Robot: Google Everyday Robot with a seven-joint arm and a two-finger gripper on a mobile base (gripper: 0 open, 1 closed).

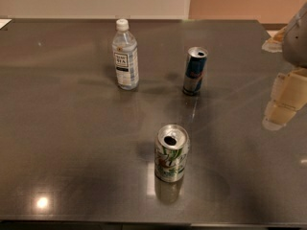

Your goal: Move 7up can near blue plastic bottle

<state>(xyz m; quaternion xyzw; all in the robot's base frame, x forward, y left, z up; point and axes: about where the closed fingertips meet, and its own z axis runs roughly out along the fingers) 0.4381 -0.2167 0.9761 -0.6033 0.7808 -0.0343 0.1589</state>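
Observation:
The 7up can, short and silver with green and white markings, stands upright and opened at the front middle of the dark table. The blue plastic bottle, clear with a white cap and white label, stands upright at the back, left of centre. My gripper is at the right edge of the view, pale and raised above the table, well to the right of the can and touching nothing.
A taller, slim blue-and-silver can stands upright at the back, right of the bottle. The dark glossy table runs the full width; its far edge meets a pale wall. A small pale object lies at the far left.

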